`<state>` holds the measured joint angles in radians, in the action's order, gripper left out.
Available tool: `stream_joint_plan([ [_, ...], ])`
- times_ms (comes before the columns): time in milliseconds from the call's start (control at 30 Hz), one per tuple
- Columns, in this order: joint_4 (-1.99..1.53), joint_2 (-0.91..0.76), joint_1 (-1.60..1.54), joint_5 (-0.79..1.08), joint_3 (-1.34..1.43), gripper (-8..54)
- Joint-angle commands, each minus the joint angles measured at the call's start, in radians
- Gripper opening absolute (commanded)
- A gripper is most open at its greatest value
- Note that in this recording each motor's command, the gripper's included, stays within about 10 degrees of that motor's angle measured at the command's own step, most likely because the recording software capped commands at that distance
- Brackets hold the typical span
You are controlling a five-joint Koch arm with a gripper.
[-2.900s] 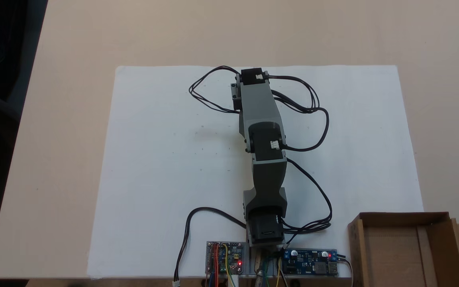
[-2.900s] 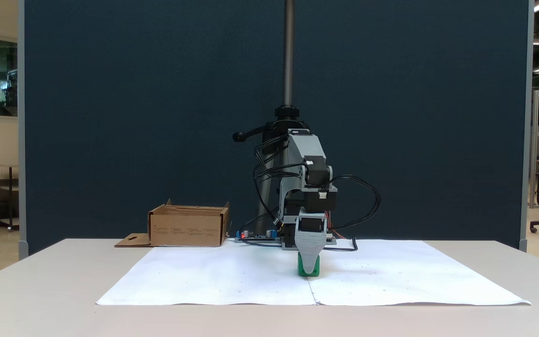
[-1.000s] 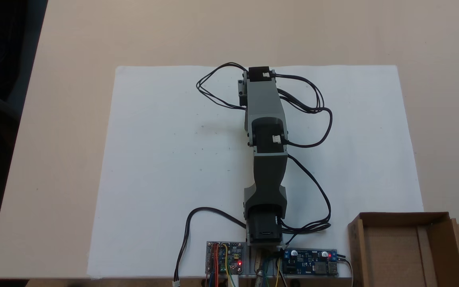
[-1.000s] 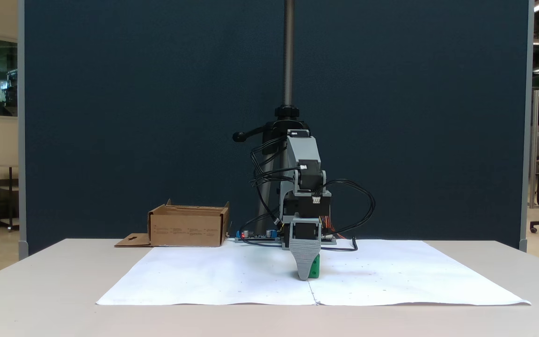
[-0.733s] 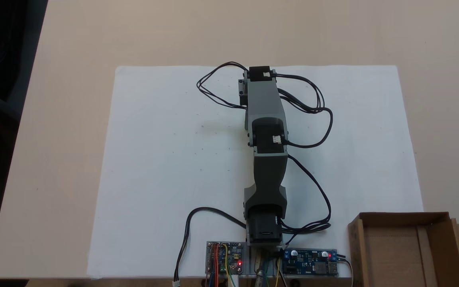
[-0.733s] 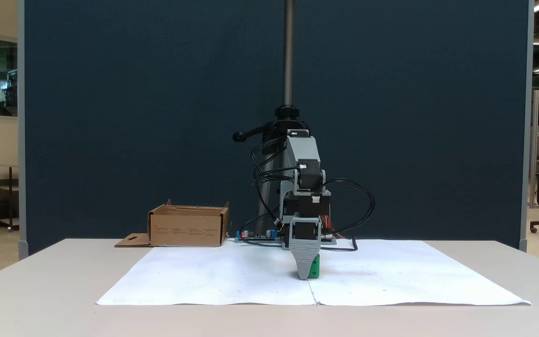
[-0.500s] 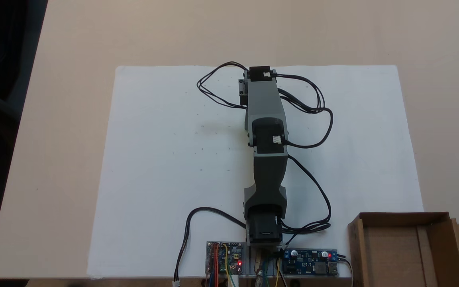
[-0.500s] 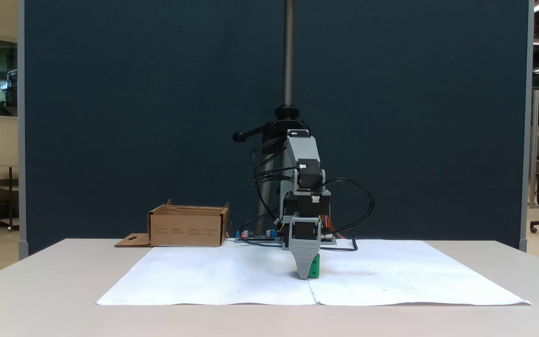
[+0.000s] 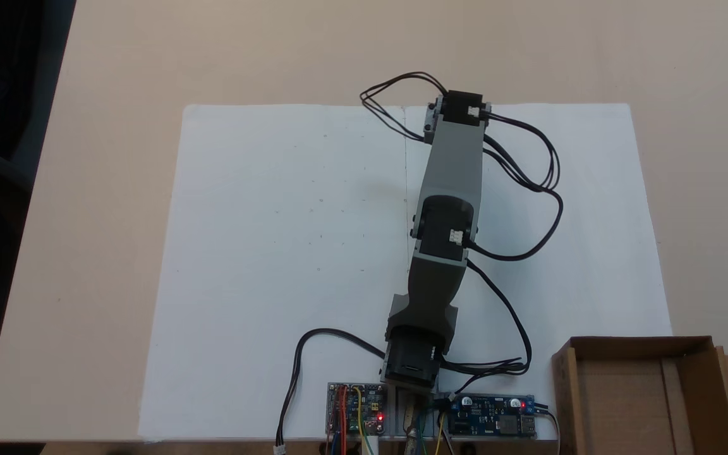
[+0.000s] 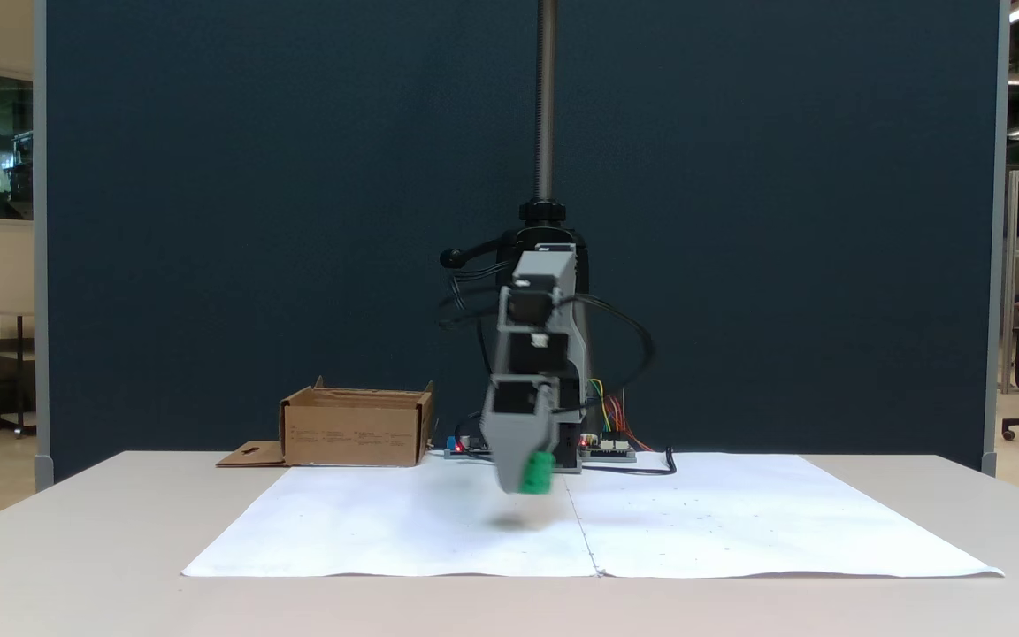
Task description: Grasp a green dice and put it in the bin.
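The grey end effector (image 10: 523, 478), apparently clenched on the small bright green plastic dice (image 10: 535, 472), hangs above the surface; carry it level, right to the brown cardboard bin (image 10: 356, 429).

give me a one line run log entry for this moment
phase: carry | gripper: shut on green dice, lifted clear of the white paper | bin: open, nothing seen inside | next: likely swing to bin
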<state>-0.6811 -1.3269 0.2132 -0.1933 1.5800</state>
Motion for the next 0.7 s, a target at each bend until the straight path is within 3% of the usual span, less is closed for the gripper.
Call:
stream_joint_plan([
  [0,0.021,-0.094,0.095,0.02,-0.069,12.9],
  [467,0.123,-0.327,0.584,0.069,-0.126,13.0],
  [667,0.224,-0.348,0.807,0.146,-0.126,12.9],
])
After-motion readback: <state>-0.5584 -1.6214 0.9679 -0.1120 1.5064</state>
